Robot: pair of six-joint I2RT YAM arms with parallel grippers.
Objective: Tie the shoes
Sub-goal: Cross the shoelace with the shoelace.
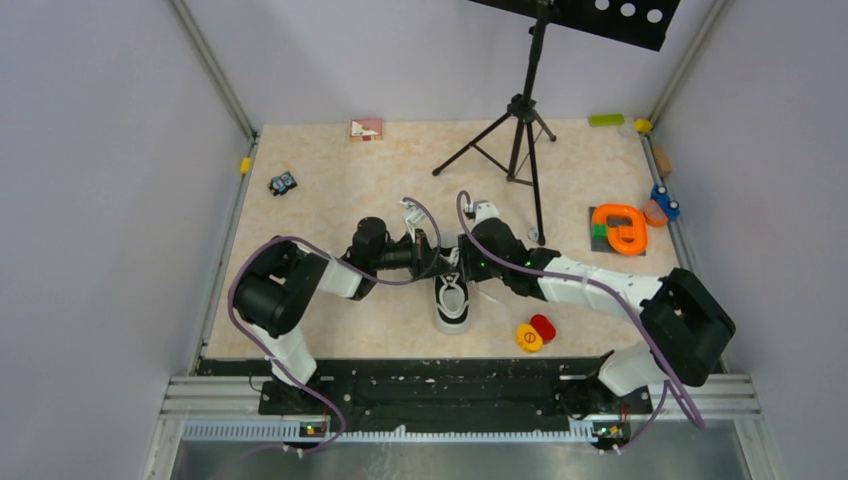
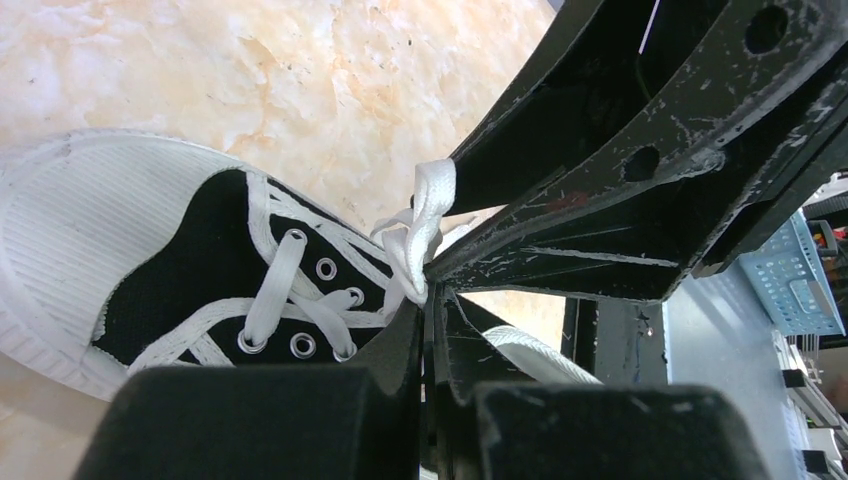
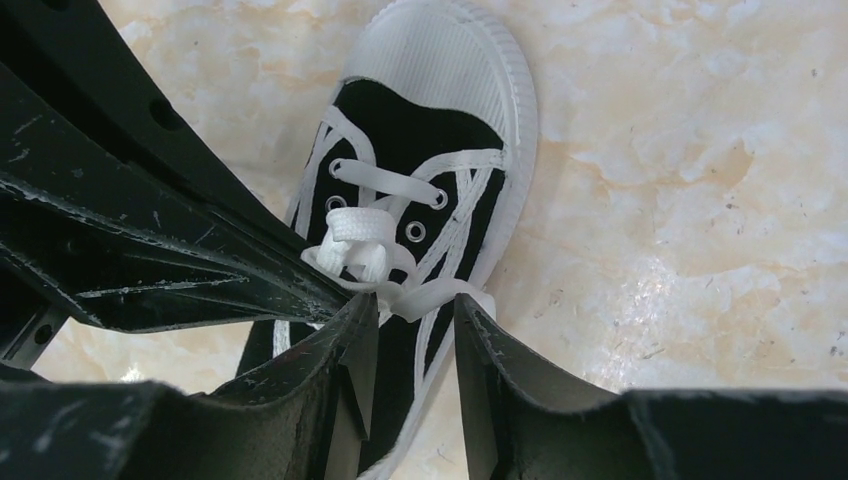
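Although the sneaker (image 1: pixel 452 300) is seen from above lying on the table (image 1: pixel 330 190), it could be dragged by a hard pull. At the left wrist, the left gripper (image 2: pixel 428 300) is clenched on the laces (image 2: pixel 432 200). At the right wrist, the right gripper (image 3: pixel 415 325) is parted around a strand (image 3: pixel 432 294), which could be missed on closing.

The beige marbled table (image 1: pixel 330 330) holds a black sneaker (image 1: pixel 452 300) directly beneath the left gripper (image 1: pixel 436 258) and right gripper (image 1: pixel 463 260). Red and yellow discs (image 1: pixel 536 333) lie near the right gripper's side, a tripod (image 1: pixel 520 150) stands beyond both grippers, and a toy car (image 1: pixel 283 183) sits well off past the left one.
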